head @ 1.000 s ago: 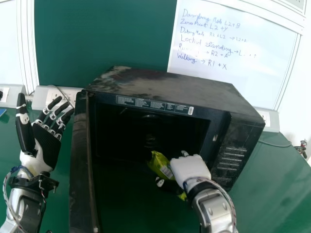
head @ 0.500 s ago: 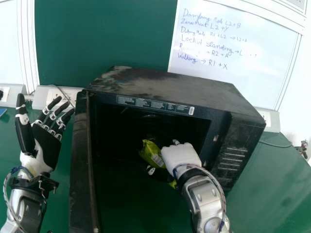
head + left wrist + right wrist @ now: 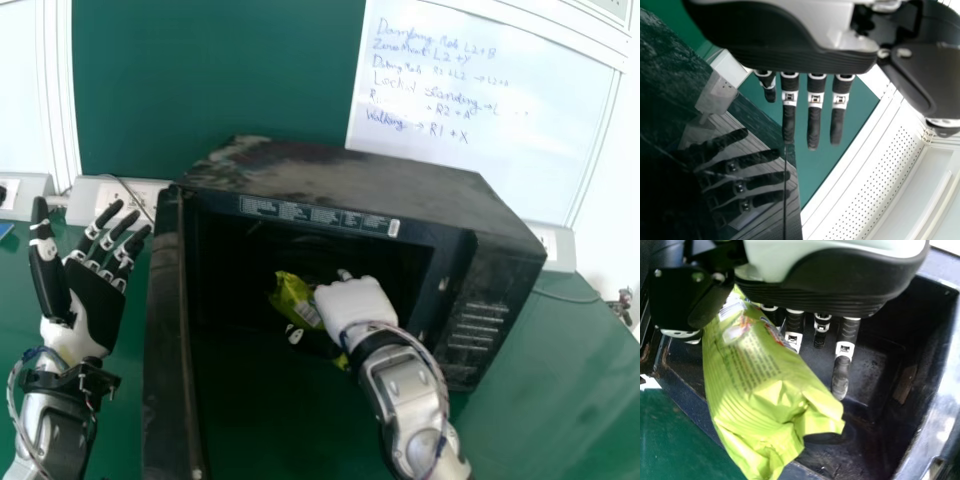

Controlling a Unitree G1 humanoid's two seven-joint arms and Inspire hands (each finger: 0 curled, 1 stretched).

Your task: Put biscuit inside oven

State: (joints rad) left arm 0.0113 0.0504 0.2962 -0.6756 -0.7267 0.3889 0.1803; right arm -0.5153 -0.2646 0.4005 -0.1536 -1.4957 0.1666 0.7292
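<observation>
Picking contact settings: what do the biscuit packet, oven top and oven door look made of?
Packet: thin plastic film, glossy green, creased with bright highlights.
Oven top: probably painted sheet metal, dark, dull sheen, smudged; plastic not ruled out.
Oven door: glass or gloss plastic; its dark face mirrors the left hand.

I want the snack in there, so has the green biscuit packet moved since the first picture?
Yes: in the head view, the green biscuit packet has moved left, closer to the microwave oven's open door, and a bit up.
</observation>
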